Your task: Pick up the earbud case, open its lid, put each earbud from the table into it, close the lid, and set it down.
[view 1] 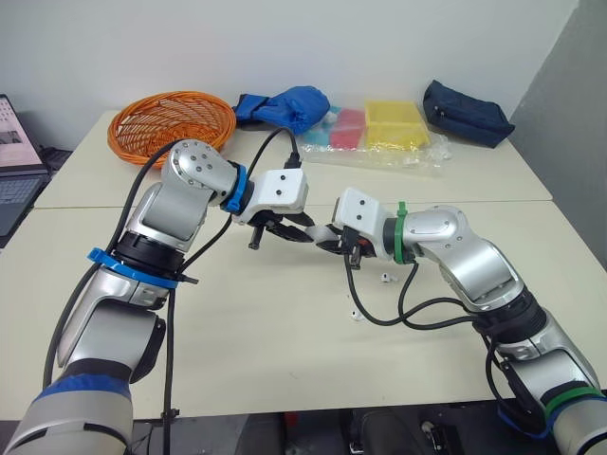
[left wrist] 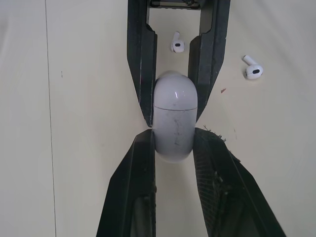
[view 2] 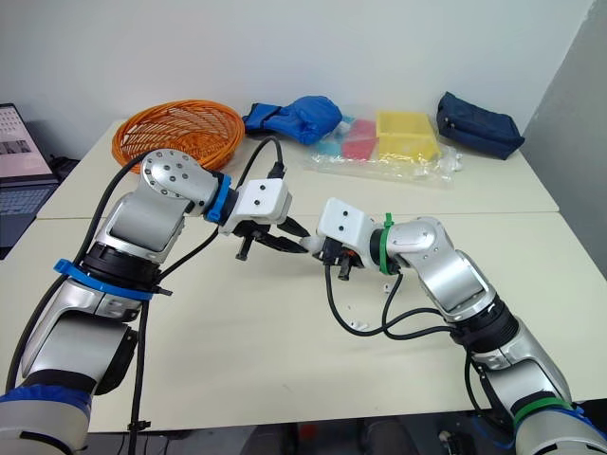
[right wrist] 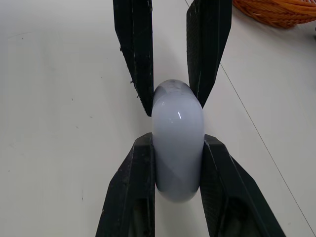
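A white earbud case (left wrist: 175,116) with its lid shut hangs a little above the cream table (view 1: 285,351), held from both ends. My left gripper (left wrist: 174,136) is shut on one half of it, and my right gripper (right wrist: 177,140) is shut on the other half, fingertips nearly meeting. In the head views the two grippers meet at mid-table (view 1: 318,237). Two white earbuds lie loose on the table beneath my right forearm: one earbud (view 1: 386,278) nearer the wrist, the other earbud (view 1: 352,316) closer to the front edge.
An orange wicker basket (view 1: 171,123) stands at the back left, with a blue cloth (view 1: 289,104) beside it. A clear bag of coloured boxes (view 1: 379,128) and a navy pouch (view 1: 467,112) lie at the back right. A laptop (view 1: 14,156) sits far left.
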